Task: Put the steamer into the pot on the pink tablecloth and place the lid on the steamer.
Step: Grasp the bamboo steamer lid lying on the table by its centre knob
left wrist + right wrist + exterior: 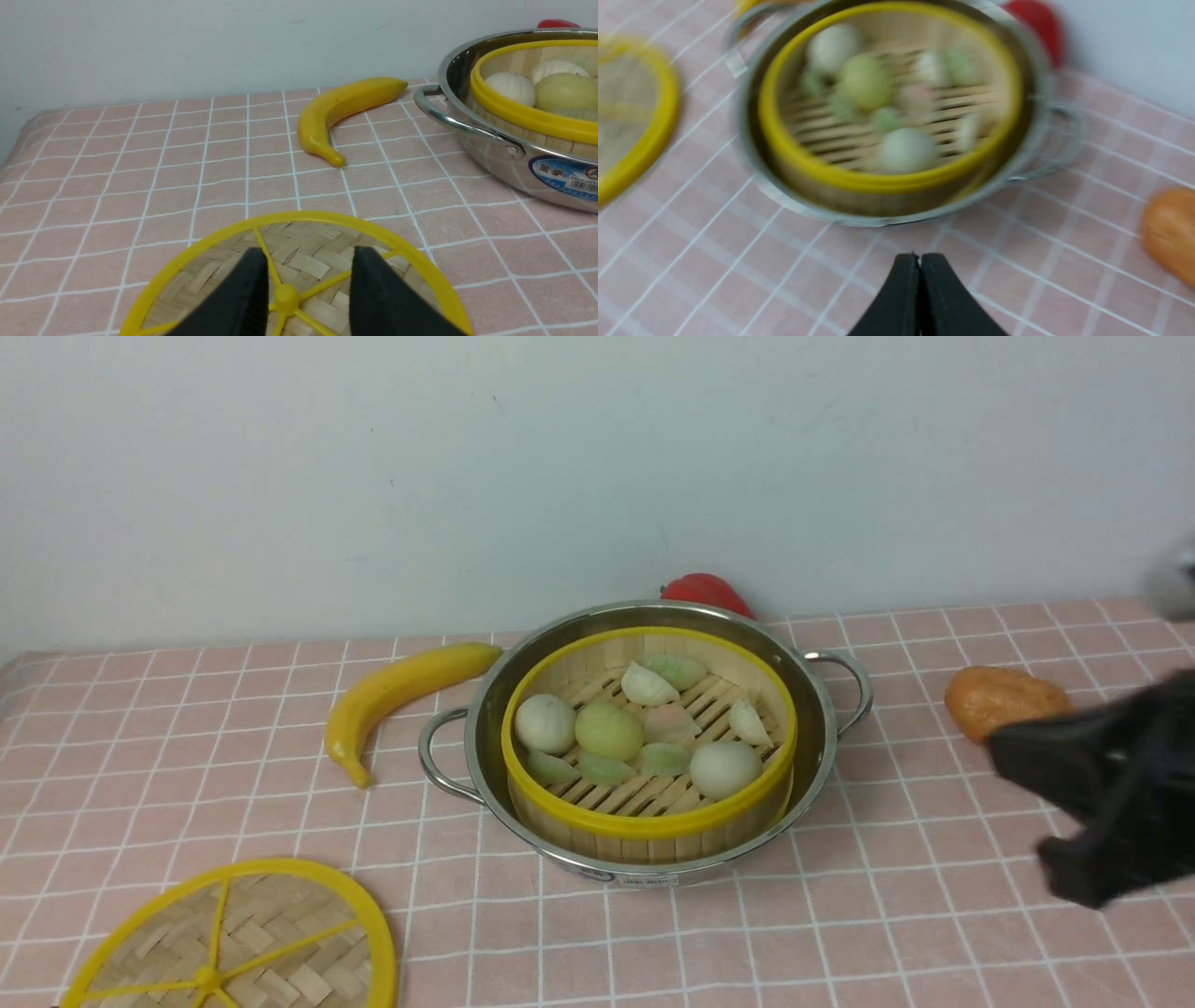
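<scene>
The steel pot (826, 733) stands mid-table on the pink tablecloth (887, 915). Inside it sits the steamer (644, 821), uncovered, with pale dumpling and bun toys on its slats. Near the front left corner the lid (271, 943) lies flat on the cloth. My left gripper (308, 252) is open low over the lid (303, 252), one finger on each side of the yellow centre knob (286, 297), and it is out of the front view. My right gripper (920, 256) is shut and empty above the cloth to the right of the pot (1031, 154), and it looks blurred in the front view.
A yellow banana (401, 695) lies just left of the pot's left handle. A red toy (707, 591) sits behind the pot against the wall. An orange toy (1004, 698) lies right of the pot, close to my right gripper (1008, 751).
</scene>
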Robot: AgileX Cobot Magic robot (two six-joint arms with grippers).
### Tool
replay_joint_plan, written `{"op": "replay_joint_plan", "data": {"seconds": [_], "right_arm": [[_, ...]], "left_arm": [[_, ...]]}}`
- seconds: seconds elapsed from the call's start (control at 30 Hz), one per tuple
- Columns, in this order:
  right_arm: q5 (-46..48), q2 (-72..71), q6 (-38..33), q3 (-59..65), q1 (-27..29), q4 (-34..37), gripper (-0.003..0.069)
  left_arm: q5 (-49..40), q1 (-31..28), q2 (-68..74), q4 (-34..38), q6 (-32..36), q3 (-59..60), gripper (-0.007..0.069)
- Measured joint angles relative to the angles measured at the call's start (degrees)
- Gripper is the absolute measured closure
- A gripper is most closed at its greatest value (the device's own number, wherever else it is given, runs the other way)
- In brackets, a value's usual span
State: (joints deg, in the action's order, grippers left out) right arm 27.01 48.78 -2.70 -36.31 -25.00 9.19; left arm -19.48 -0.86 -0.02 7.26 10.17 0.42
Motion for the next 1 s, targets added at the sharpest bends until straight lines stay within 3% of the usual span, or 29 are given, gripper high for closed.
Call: {"op": "replay_joint_plan", "data": {"seconds": [0.07, 0.27, 0.5, 0.77, 1.0], "right_arm": [[-6.8, -9.3, 1.3, 8.2, 4.9, 0.0, 0.0642], [-16.9, -28.9, 2.1, 25.3, 12.6, -0.5, 0.0628], [-17.2, -41.6, 2.3, 36.0, 13.7, -1.5, 0.0608], [-8.9, -48.4, 2.3, 36.8, 13.7, -2.6, 0.0586], [-8.1, -48.5, 2.3, 36.8, 13.7, -2.9, 0.0562]], "left_arm": [[0.0, 0.0, 0.0, 0.0, 0.0, 0.0, 0.0382], [0.0, 0.0, 0.0, 0.0, 0.0, 0.0, 0.0382], [0.0, 0.0, 0.0, 0.0, 0.0, 0.0, 0.0382], [0.0, 0.0, 0.0, 0.0, 0.0, 0.0, 0.0382], [0.0, 0.0, 0.0, 0.0, 0.0, 0.0, 0.0382]]}}
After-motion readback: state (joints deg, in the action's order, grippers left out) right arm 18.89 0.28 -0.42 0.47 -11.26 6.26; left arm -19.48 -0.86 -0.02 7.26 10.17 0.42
